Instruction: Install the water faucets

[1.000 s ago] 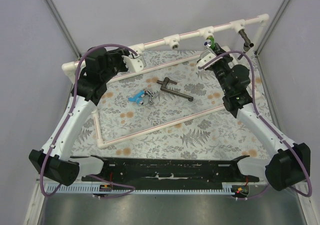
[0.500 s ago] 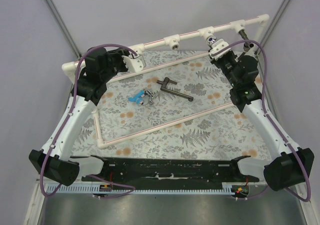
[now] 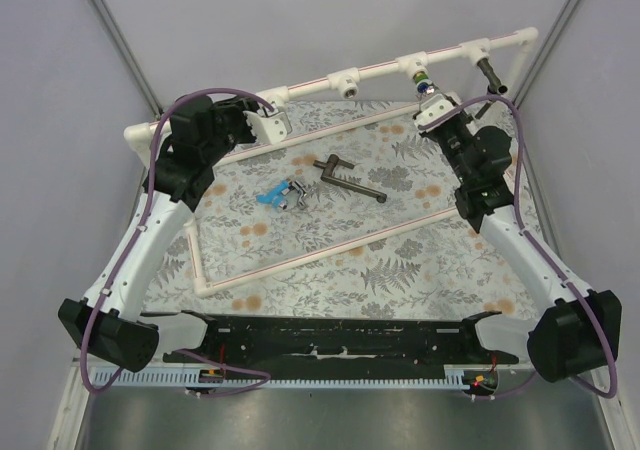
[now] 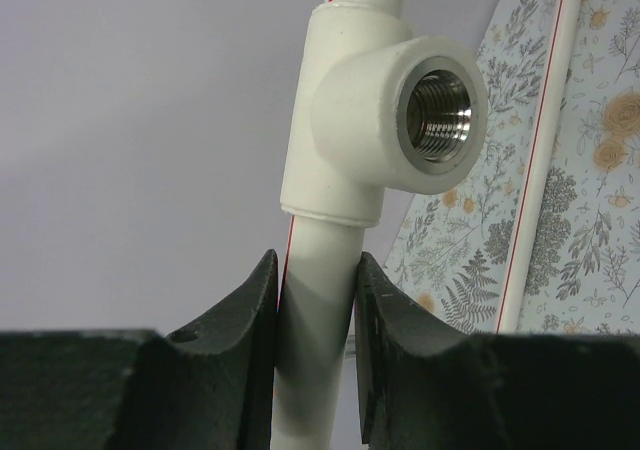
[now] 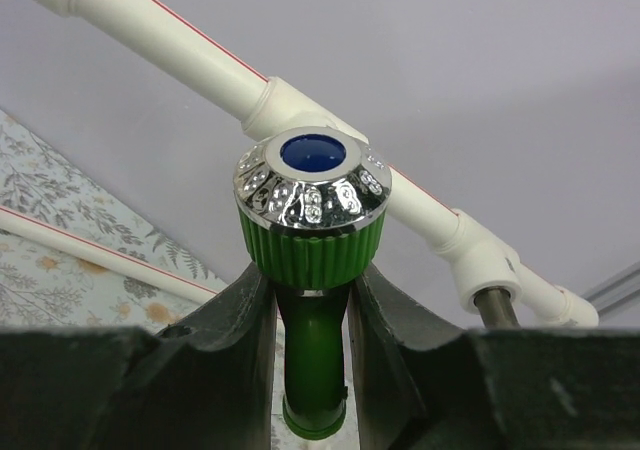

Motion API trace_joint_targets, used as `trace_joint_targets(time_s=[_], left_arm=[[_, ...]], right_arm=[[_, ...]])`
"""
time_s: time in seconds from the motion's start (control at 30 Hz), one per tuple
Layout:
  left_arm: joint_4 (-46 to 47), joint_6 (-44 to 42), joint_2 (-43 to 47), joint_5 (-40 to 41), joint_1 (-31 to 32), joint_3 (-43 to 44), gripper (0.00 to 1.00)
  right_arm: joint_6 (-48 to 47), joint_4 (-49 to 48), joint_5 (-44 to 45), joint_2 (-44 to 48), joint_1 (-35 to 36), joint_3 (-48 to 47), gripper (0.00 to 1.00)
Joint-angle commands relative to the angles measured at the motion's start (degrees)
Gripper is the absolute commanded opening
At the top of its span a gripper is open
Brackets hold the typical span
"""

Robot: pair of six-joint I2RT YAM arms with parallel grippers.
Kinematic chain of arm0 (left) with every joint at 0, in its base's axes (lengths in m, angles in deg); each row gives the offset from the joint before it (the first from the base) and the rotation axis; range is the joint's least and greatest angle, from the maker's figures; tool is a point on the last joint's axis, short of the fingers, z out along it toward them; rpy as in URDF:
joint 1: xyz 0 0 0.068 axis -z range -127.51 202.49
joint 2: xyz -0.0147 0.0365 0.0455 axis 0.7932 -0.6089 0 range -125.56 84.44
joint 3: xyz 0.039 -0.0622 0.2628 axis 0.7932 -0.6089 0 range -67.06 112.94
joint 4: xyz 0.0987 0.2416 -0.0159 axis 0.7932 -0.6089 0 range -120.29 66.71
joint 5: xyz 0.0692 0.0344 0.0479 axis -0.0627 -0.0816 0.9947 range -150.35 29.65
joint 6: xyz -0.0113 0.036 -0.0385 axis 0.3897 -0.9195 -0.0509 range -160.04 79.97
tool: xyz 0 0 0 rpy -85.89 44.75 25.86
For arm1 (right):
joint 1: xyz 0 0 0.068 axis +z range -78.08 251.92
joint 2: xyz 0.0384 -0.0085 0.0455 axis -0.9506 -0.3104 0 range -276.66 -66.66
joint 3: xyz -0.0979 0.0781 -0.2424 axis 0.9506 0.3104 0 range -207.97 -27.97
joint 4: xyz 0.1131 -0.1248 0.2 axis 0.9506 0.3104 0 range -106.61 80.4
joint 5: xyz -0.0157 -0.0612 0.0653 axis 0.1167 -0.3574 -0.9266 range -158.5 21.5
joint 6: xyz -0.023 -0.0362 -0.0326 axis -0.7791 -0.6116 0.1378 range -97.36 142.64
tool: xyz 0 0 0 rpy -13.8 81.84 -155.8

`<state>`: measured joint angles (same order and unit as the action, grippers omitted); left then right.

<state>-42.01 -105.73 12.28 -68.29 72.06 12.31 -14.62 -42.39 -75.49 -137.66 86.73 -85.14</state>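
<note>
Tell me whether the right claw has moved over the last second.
Yes. The right claw, shut on the green faucet, has shifted slightly right in the top view, staying about as close to the fixed white pipe rail.

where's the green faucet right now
In the top view the green faucet is at the far right, clamped in the right pincer right by a tee of the white pipe rail, left of the dark faucet on the next fitting.
</note>
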Motion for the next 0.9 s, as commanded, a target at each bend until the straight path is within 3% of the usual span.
trace_joint_targets(time_s=[0.0,0.23,0.5,0.87], left_arm=[[-0.09,10.32,1.94,-7.00,0.91,-0.62,0.02],[-0.09,10.58,2.20,-7.26,0.82,-0.71,0.02],[0.09,10.67,2.46,-7.35,0.91,-1.32,0.02],[0.97,10.93,2.99,-7.43,0.91,-2.21,0.02]], right_arm=[[-7.29,3.89,2.67,-4.32,0.66,2.50,0.00],[-9.95,9.42,4.17,-3.27,2.33,-0.92,0.00],[4.36,14.79,5.40,-5.37,2.16,-4.62,0.00],[25.72,13.56,6.19,-8.27,1.63,-5.24,0.00]])
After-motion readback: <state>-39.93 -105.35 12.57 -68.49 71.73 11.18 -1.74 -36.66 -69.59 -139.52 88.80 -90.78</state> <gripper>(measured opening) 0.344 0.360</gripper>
